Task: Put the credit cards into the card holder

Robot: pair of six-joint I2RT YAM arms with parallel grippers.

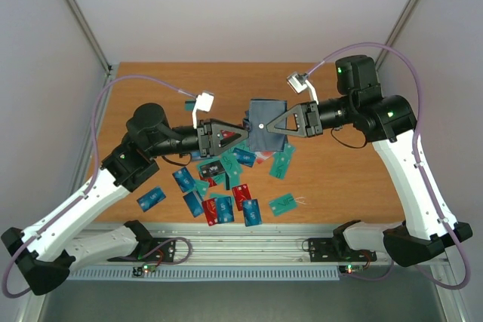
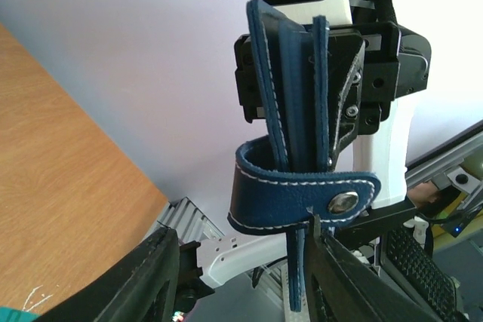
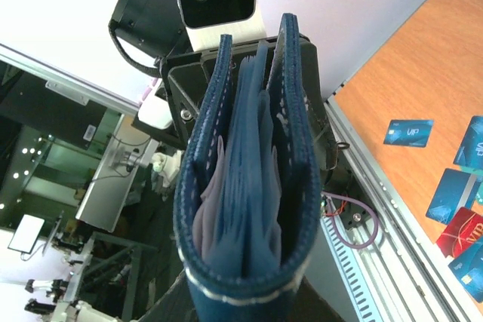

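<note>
The right gripper (image 1: 282, 122) is pressed together on one edge of the card holder (image 1: 266, 127), which is held in the air above the table (image 1: 339, 179), between the two arms.

The left gripper (image 1: 238, 135) is seen just beside the holder's other side, its fingers (image 2: 143, 284) spread and nothing pinched between them; the snap strap (image 2: 302, 201) lies close to one finger. The pockets (image 3: 253, 179) are viewed edge-on from the right wrist, and whether any card sits in them cannot be told. The credit cards (image 1: 219, 186), blue, teal and red, are scattered on the wood below, so most of the task is judged to be left. No card is gripped, and the strap, which appears unfastened at the holder's side, may hinder loading.
</note>
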